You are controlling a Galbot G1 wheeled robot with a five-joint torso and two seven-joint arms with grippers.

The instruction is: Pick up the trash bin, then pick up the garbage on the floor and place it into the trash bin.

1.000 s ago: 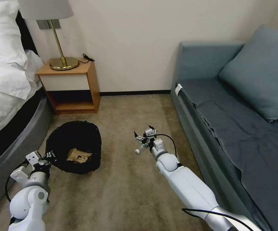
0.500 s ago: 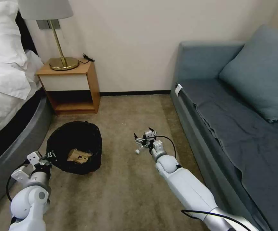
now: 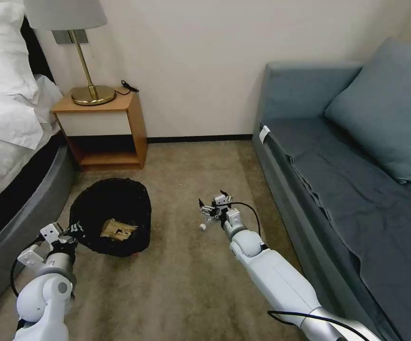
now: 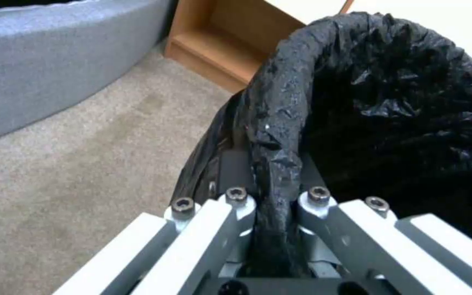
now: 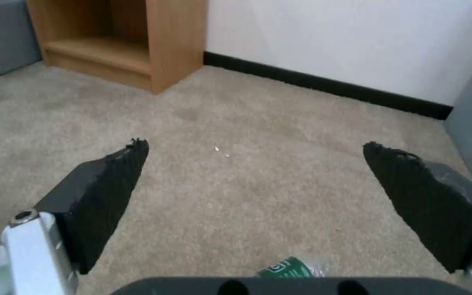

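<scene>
Left gripper [image 4: 271,229] clamped on the bag-lined rim of the trash bin [image 3: 110,215], bin near the nightstand [image 3: 103,130]; tan paper wad [image 3: 116,228] inside. Right gripper [image 5: 258,164] low over the carpet [image 3: 186,284], jaws wide apart, holding nothing; green-labelled bottle [image 5: 289,268] on the floor just under it.

I'm seeing beige short-pile carpet floor [image 3: 186,279] filling the lower centre, with a tiny green-labelled clear bottle [image 3: 203,226] lying at the bottom edge and a wooden bedside table [image 3: 103,130] standing upper left.
</scene>
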